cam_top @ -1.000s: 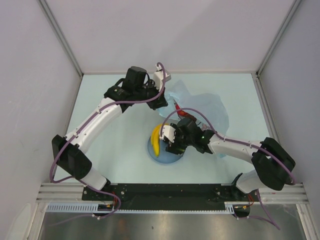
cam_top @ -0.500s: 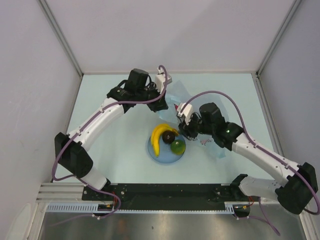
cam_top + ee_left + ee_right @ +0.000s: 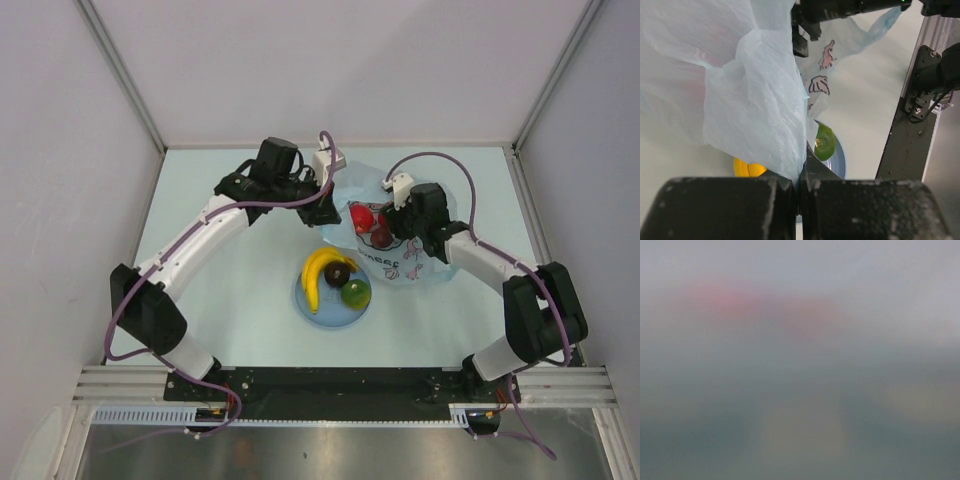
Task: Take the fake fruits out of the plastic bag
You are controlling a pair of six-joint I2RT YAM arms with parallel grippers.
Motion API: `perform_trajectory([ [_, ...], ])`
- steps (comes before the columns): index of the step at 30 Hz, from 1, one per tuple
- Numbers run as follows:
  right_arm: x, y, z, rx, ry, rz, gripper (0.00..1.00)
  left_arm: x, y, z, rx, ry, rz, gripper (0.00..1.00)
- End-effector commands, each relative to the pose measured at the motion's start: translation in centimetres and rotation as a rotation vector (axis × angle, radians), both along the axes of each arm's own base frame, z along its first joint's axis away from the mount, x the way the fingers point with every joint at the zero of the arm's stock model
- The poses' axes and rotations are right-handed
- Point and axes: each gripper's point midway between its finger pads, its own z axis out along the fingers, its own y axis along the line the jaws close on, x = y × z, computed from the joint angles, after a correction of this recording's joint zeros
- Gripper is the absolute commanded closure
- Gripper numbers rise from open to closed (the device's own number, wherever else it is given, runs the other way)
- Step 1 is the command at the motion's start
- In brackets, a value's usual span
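The left gripper (image 3: 799,182) is clenched on a fold of the plastic bag (image 3: 755,100). The thin film is pinched flat between its jaws and spreads away ahead of them. Beyond those jaws, outside the bag, the green fruit (image 3: 824,142) and the banana (image 3: 749,169) lie on the blue plate (image 3: 839,161), with a dark maroon fruit (image 3: 337,272) beside them.

The right gripper (image 3: 390,228) reaches into the bag. Its own view is fogged by film, so I cannot tell how its jaws stand. Just ahead of them, inside the bag, sit two red fruits (image 3: 361,218). They look light, hard and glossy, and would likely squirt out of an off-centre pinch, so a grip across the widest part seems best. The film is limp and slippery and is best held by a gathered fold at the rim.
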Motion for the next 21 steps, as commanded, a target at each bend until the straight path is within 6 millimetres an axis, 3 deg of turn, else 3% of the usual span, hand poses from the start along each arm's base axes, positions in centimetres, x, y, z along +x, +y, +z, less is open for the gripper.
perform_trajectory([
  [1, 3.9, 0.2, 2.7, 0.076, -0.113, -0.074, 0.28, -1.0, -0.3, 0.8, -0.043, 0.001, -0.044, 1.00],
  [6, 4.5, 1.7, 1.3, 0.164, -0.054, -0.069, 0.10, -1.1, -0.4, 0.8, -0.041, 0.003, -0.048, 1.00],
  [9, 5.5, 1.8, 1.1, 0.191, -0.043, -0.108, 0.04, -1.2, -0.3, 0.6, -0.035, 0.006, -0.049, 1.00],
  [19, 11.0, -1.3, -2.7, 0.214, 0.034, -0.272, 0.02, -1.2, -0.5, -0.7, 0.013, 0.002, -0.070, 1.00],
  [21, 12.7, -1.7, -2.3, 0.229, 0.021, -0.281, 0.03, -1.1, -0.6, -0.9, 0.023, 0.004, -0.068, 1.00],
])
